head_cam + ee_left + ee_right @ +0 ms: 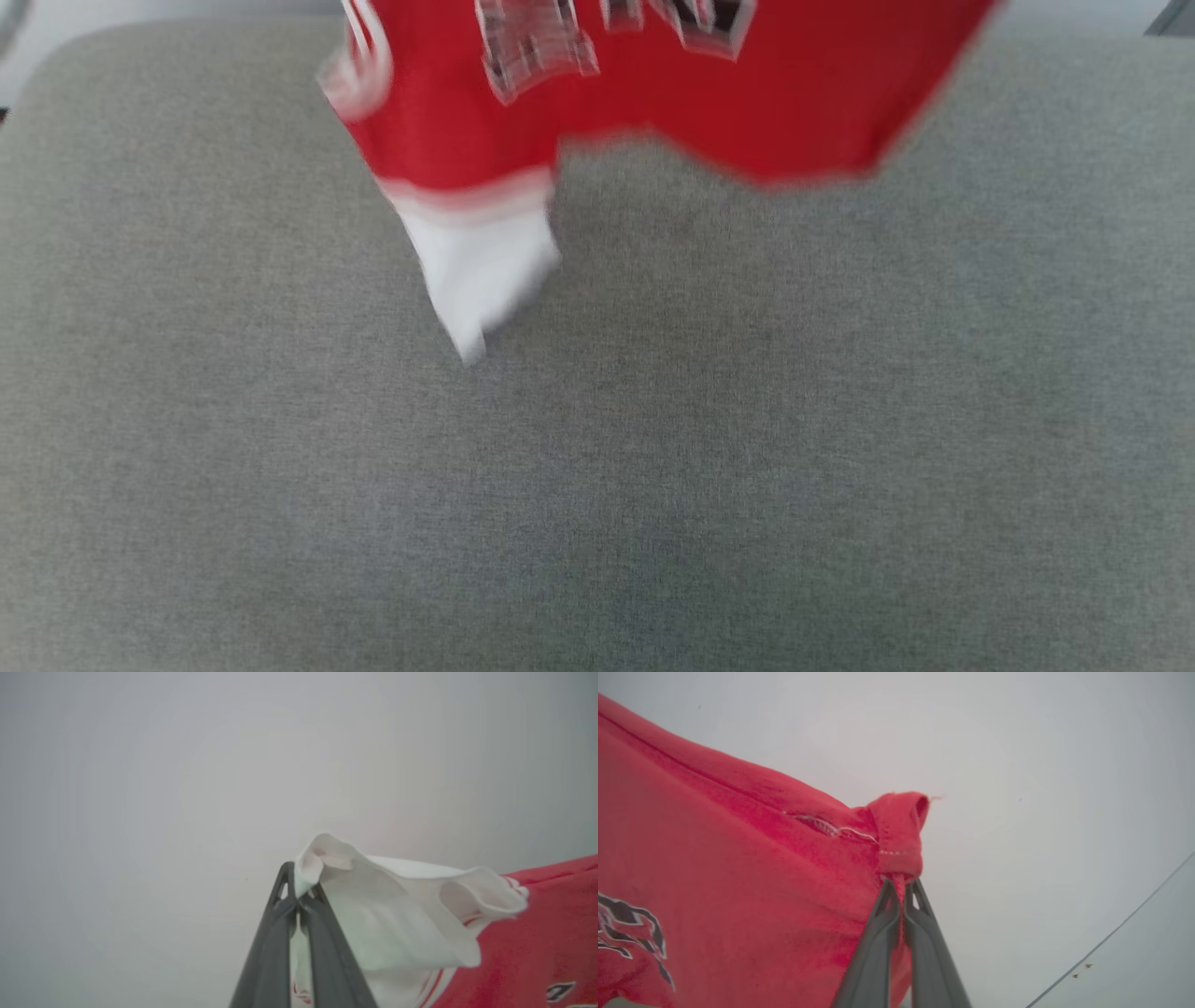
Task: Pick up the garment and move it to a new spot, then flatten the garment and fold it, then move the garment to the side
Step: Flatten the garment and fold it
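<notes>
Above a grey fabric-covered surface (pixel 597 467), we see the garment (pixel 672 103) hanging in the air at the top of the head view. Its red body is spread wide and blurred, with black, white-outlined lettering (pixel 537 47) across it. One white sleeve (pixel 481 261) dangles from its left side with its tip lowest over the grey cloth; we cannot tell whether the tip touches.

From the left wrist view, we find the left gripper (pixel 299 893) pinched tight on a bunched edge of the garment's white cloth. Its two dark fingers (pixel 271 952) are pressed together with the fabric caught between their tips, and the red body trails off to that view's right.

From the right wrist view, the right gripper (pixel 902 883) is likewise clamped on a folded red hem corner with white stitching. Its fingers meet around the cloth, and the red panel stretches away to that view's left against a pale, blank background (pixel 1041 788).
</notes>
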Motion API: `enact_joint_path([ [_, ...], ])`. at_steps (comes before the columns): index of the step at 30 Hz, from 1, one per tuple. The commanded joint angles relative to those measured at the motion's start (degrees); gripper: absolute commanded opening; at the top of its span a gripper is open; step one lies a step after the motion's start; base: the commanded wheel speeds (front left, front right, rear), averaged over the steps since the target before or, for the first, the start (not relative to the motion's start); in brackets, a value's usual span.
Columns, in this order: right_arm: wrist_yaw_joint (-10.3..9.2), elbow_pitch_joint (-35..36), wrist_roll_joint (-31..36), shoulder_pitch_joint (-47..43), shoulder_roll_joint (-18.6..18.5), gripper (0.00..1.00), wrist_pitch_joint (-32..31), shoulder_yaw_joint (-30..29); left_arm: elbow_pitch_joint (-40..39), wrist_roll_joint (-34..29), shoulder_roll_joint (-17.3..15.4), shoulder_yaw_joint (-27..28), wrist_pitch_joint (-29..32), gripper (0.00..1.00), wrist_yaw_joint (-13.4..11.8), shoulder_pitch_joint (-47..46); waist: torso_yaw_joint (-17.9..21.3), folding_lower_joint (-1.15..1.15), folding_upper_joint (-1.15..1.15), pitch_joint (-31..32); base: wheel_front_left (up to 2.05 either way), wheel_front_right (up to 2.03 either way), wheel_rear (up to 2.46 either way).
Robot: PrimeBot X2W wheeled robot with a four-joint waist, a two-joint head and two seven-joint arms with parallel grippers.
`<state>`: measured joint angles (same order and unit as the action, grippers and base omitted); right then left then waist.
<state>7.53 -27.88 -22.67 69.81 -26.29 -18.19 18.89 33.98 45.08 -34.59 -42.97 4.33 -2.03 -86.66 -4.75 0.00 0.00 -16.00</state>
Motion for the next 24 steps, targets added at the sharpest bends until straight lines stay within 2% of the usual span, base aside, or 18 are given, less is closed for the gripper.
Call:
enact_joint_path([
  [1,-0.09,-2.04,3.56,2.58,0.93,0.00,5.39,-1.55,1.58,-3.17,0.38,0.49,-6.44,0.00,-0.05,-3.44,0.10,0.00,0.00,-1.47,0.00,0.00,0.00],
  [3,-0.09,-4.71,7.99,4.52,2.44,0.00,11.68,-2.74,4.21,-5.11,1.54,1.10,-12.64,0.00,-0.22,-5.45,-0.10,0.00,0.00,-1.85,0.00,0.00,0.00],
  [4,-0.09,-6.24,9.55,5.18,3.08,0.00,13.84,-3.25,5.18,-5.62,2.10,0.95,-14.90,0.00,0.45,-6.01,-0.28,0.00,0.00,-1.88,0.00,0.00,0.00],
  [8,-0.09,-11.41,13.02,4.77,4.85,0.00,17.87,-3.43,8.00,-5.44,3.06,0.16,-17.46,0.00,4.28,-5.39,-0.89,0.00,0.00,-1.56,0.00,0.00,0.00],
  [11,-0.09,-14.04,11.87,1.95,5.22,0.00,17.16,-2.06,9.23,-4.42,2.94,-2.15,-14.88,0.00,7.06,-1.27,-1.40,0.00,0.00,-1.24,0.00,0.00,0.00],
  [14,-0.09,-14.90,8.70,-1.99,4.81,0.00,15.71,0.15,8.69,-1.16,2.06,-4.19,-9.76,0.00,8.65,4.11,-1.69,0.00,0.00,-0.92,0.00,0.00,0.00],
  [19,-0.09,-14.26,3.73,-9.48,3.57,0.00,12.94,2.77,5.84,4.60,-0.18,-6.10,-2.57,0.00,9.23,13.62,-2.05,0.00,0.00,-0.48,0.00,0.00,0.00],
  [24,-0.09,-10.65,-3.09,-18.88,1.48,0.00,8.12,5.57,-1.19,11.85,-4.39,-8.23,7.19,0.00,9.35,25.34,-2.25,0.00,0.00,0.25,0.00,0.00,0.00],
])
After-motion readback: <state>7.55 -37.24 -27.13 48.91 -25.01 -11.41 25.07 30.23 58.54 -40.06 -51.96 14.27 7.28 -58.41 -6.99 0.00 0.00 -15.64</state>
